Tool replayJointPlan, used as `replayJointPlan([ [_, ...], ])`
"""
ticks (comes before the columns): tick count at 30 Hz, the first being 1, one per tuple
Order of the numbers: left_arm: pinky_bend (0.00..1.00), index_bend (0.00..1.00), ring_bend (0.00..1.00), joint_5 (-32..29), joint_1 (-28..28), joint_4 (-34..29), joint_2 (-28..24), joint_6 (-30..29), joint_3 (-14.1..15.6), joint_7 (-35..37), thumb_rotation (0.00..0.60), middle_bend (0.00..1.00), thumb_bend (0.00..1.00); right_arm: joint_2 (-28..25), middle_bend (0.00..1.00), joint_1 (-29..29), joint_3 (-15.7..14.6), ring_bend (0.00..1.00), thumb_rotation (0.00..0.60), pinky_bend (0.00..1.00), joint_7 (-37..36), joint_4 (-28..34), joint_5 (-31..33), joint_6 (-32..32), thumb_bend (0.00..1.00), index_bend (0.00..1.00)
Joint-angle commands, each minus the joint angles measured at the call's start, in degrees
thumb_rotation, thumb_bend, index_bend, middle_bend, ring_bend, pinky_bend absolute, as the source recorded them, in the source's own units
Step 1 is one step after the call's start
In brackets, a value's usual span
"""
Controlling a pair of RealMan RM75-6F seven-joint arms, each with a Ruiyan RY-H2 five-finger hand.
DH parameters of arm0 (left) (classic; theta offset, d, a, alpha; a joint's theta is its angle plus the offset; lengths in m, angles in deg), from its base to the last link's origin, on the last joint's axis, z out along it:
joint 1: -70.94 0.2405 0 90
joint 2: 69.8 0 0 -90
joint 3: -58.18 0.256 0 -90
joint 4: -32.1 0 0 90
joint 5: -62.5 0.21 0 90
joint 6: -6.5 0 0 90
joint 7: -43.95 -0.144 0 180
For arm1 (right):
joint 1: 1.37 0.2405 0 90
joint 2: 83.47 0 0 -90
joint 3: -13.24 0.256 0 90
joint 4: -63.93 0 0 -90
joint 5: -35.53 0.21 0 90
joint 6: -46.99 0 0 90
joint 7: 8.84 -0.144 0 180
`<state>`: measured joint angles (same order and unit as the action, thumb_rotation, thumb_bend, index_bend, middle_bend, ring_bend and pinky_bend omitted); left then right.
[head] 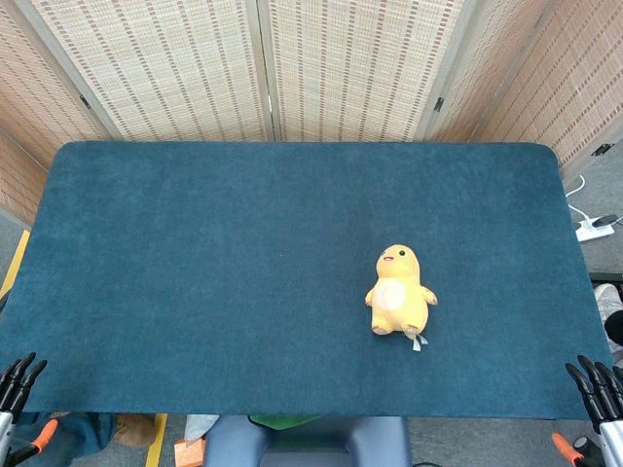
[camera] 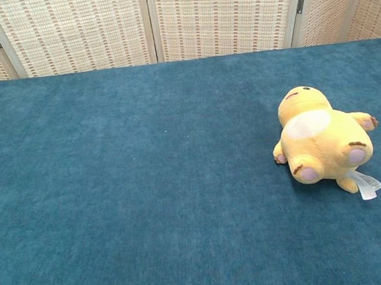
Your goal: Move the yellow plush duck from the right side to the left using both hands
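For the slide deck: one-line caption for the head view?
Yellow plush duck lies belly-up on the right of the blue table, both hands open at the near corners, untouched.

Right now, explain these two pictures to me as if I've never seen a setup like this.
This is a two-armed robot sitting at a table, and both pictures come from its own cameras. The head view looks down from above; the chest view looks across the surface from lower down. The table is covered in dark blue cloth, with woven screens behind it. On the right part lies a yellow plush duck on its back, belly up, a small white tag by its feet. The black fingers at the bottom corners of the head view are the robot's left hand and right hand. Both are at the table's near edge, far from the duck, holding nothing. The chest view shows no hands.
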<state>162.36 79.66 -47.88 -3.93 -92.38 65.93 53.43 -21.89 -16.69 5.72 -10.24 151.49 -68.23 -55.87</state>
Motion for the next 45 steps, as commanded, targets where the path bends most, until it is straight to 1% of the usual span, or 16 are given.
replayJointPlan([
  [1,0.14,0.0,0.0,-0.1,-0.3,-0.1,0.3,0.9,0.1,-0.8,0.6,0.0,0.31,0.2,0.0,1.0,0.5,0.0,0.6,0.0,0.9,0.3,0.6,1.6,0.11,0.0],
  [6,0.14,0.0,0.0,-0.9,-1.3,-0.9,0.3,2.7,-0.4,-1.1,0.6,0.0,0.31,0.9,0.0,5.8,1.7,0.0,0.6,0.0,-0.5,0.3,-0.5,7.0,0.11,0.0],
  [12,0.14,0.0,0.0,-2.3,-3.6,-3.3,-0.7,5.8,-1.8,-3.6,0.6,0.0,0.31,1.8,0.0,16.1,6.3,0.0,0.6,0.0,4.8,6.0,2.8,21.2,0.11,0.0],
  [16,0.14,0.0,0.0,-3.7,-5.2,-5.9,-1.9,8.7,-2.6,-6.6,0.6,0.0,0.31,5.5,0.0,24.0,10.2,0.0,0.6,0.0,8.4,7.5,8.3,33.1,0.12,0.0],
  [19,0.14,0.0,0.0,-5.5,-6.2,-6.8,-2.1,10.4,-3.5,-7.2,0.6,0.0,0.31,8.7,0.0,29.6,12.8,0.0,0.6,0.0,10.6,6.5,13.8,41.9,0.12,0.0],
  [22,0.14,0.0,0.0,-7.1,-6.8,-6.8,-2.0,11.5,-4.3,-6.4,0.6,0.0,0.31,12.4,0.0,34.2,15.3,0.0,0.6,0.0,13.3,4.1,18.7,47.7,0.13,0.0],
  [27,0.14,0.0,0.0,-9.9,-7.6,-6.2,-2.0,13.5,-5.3,-4.9,0.6,0.0,0.31,17.8,0.0,39.9,17.7,0.0,0.6,0.0,18.0,-0.7,25.6,53.5,0.14,0.0],
  [29,0.14,0.0,0.0,-10.8,-7.8,-5.9,-2.1,14.0,-5.6,-4.2,0.6,0.0,0.31,19.4,0.0,41.3,18.0,0.0,0.6,0.0,20.2,-2.5,27.6,54.5,0.19,0.0],
  [30,0.14,0.0,0.0,-11.2,-7.8,-5.7,-2.1,14.2,-5.7,-3.8,0.6,0.0,0.31,20.2,0.01,42.0,18.0,0.0,0.6,0.03,21.4,-3.3,28.2,54.6,0.22,0.0],
  [31,0.14,0.0,0.0,-11.6,-7.9,-5.5,-2.1,14.5,-5.9,-3.3,0.6,0.0,0.31,21.3,0.04,42.5,18.1,0.01,0.6,0.1,23.0,-4.5,29.1,54.2,0.26,0.01],
  [33,0.14,0.0,0.0,-12.2,-8.0,-5.0,-2.0,14.9,-6.0,-2.6,0.6,0.0,0.31,23.2,0.19,43.0,18.1,0.14,0.6,0.36,24.4,-5.8,29.0,52.6,0.35,0.14],
  [35,0.14,0.0,0.0,-12.8,-8.1,-4.5,-1.9,15.4,-6.1,-1.7,0.6,0.0,0.31,24.8,0.44,43.1,17.4,0.38,0.6,0.66,23.9,-6.9,26.7,49.9,0.47,0.44],
  [37,0.14,0.0,0.0,-13.3,-8.1,-4.0,-1.9,15.7,-6.1,-1.1,0.6,0.0,0.31,25.9,0.59,43.1,16.4,0.53,0.6,0.82,20.9,-7.5,22.6,46.9,0.57,0.62],
  [38,0.14,0.0,0.0,-13.4,-8.0,-3.8,-1.9,15.7,-6.1,-0.8,0.6,0.0,0.31,26.3,0.63,43.1,16.0,0.58,0.6,0.86,19.0,-7.7,20.6,45.2,0.61,0.68],
  [41,0.14,0.0,0.0,-13.5,-7.9,-3.4,-2.0,15.6,-6.1,0.6,0.6,0.0,0.31,27.4,0.7,43.5,14.1,0.66,0.6,0.94,12.6,-8.8,12.7,39.2,0.67,0.76],
  [45,0.14,0.0,0.0,-13.5,-7.9,-3.0,-2.3,15.4,-6.1,2.0,0.6,0.0,0.31,28.3,0.7,44.9,11.9,0.67,0.6,0.94,6.0,-8.5,3.8,32.7,0.68,0.77],
])
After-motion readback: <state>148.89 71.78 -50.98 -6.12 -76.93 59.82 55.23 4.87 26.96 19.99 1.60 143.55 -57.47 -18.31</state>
